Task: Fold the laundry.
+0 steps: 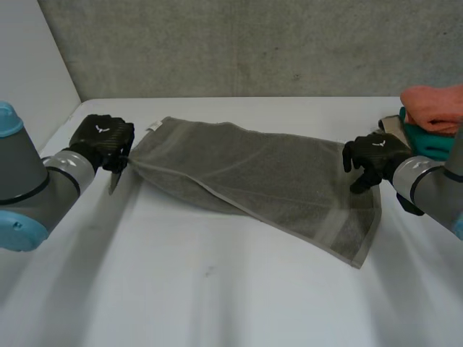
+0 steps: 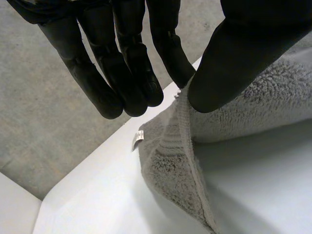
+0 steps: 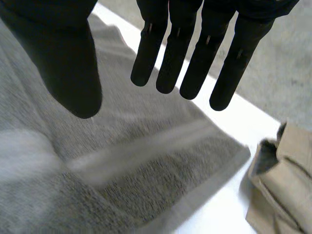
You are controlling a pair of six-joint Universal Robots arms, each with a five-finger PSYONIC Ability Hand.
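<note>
1. Left hand (image 2: pixel 126 63): the fingers are straight, and the thumb is pressed against the nearest finger with the hem of the grey towel (image 2: pixel 253 107) pinched between them. So that hand has a grip on the towel's left short end, which is lifted a bit off the white table (image 1: pixel 217 303).
2. Right hand (image 3: pixel 195 58): the fingers are straight and spread, the thumb is well apart from them, and there's nothing in it. It hovers just above the towel's other short end, near the far corner. I can't tell if the fingertips touch the cloth.
3. The relation that matters is that the towel's long axis runs hand to hand, slanting from far-left to near-right. The free end lies right under the right hand's fingers, so that's clearly the nearer hand for it. My guess is it needs to drop and pinch that end before any fold can happen.
4. The near corner of that right end sits closer to the camera, apart from both hands.
5. A small white label (image 2: pixel 138 139) sticks out of the towel's edge just beside the left hand's fingertips.
6. Count:
   - one towel spread out
   - two hands
   - one pile at the table's right, just beside the right hand, where I can make out three folded pieces: orange (image 1: pixel 434 105), teal (image 1: pixel 427 144), beige (image 3: pixel 285 180)
</note>
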